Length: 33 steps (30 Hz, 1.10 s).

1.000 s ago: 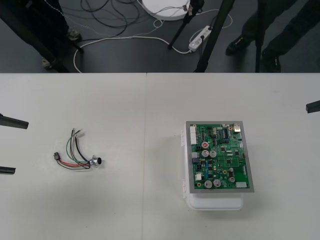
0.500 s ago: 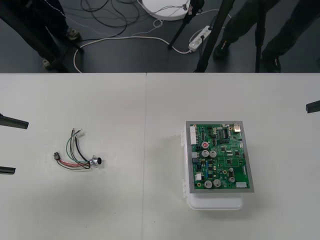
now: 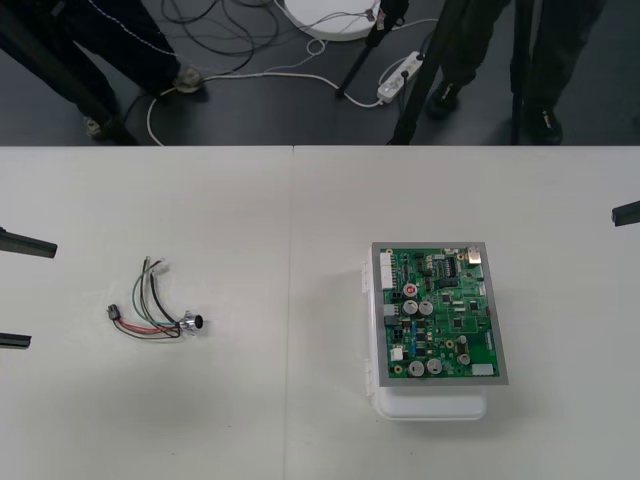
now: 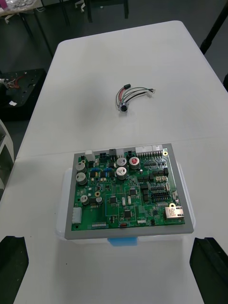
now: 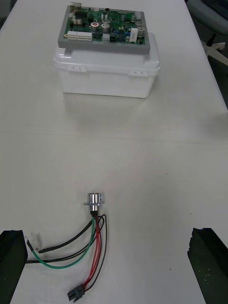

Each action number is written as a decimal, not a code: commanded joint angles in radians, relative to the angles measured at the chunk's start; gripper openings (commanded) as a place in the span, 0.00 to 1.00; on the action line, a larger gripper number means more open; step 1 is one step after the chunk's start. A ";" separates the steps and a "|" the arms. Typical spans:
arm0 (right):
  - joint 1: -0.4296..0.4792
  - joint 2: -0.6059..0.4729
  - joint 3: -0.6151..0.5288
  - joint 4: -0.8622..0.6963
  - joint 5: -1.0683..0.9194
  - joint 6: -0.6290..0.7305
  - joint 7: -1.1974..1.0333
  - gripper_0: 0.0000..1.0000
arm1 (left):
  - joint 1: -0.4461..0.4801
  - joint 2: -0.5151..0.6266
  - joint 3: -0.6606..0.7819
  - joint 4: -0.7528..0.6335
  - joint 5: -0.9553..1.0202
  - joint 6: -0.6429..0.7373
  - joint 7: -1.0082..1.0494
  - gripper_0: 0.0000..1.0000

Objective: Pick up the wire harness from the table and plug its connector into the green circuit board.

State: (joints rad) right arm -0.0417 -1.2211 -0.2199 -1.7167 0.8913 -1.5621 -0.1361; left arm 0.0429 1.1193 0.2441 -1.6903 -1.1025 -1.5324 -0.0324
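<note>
The wire harness (image 3: 150,308) lies loose on the left half of the table, with red, black and green wires, a black plug (image 3: 113,314) and a round metal socket (image 3: 193,323). The green circuit board (image 3: 438,312) sits on its white base (image 3: 430,405) right of centre. My left gripper (image 3: 15,293) waits open at the table's left edge, level with the harness. In the left wrist view its fingers (image 5: 12,256) stand wide on either side of the harness (image 5: 92,237). My right gripper (image 4: 109,240) is open at the right edge, with the board (image 4: 126,190) just ahead of it.
A seam (image 3: 290,300) runs down the table between the harness and the board. Bare tabletop surrounds both. Cables and stand legs cross the dark floor beyond the far edge.
</note>
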 commanded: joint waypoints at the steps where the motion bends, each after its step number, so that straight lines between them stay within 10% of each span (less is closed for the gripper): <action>1: -0.023 0.006 -0.038 0.000 -0.003 -0.006 0.049 1.00 | -0.023 -0.007 -0.008 0.000 -0.003 -0.038 -0.057 1.00; 33: -0.023 0.006 -0.038 0.000 -0.003 -0.006 0.049 1.00 | -0.023 -0.007 -0.008 0.000 -0.003 -0.038 -0.057 1.00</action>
State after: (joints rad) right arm -0.0417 -1.2211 -0.2199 -1.7167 0.8913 -1.5621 -0.1361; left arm 0.0429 1.1193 0.2441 -1.6903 -1.1025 -1.5324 -0.0326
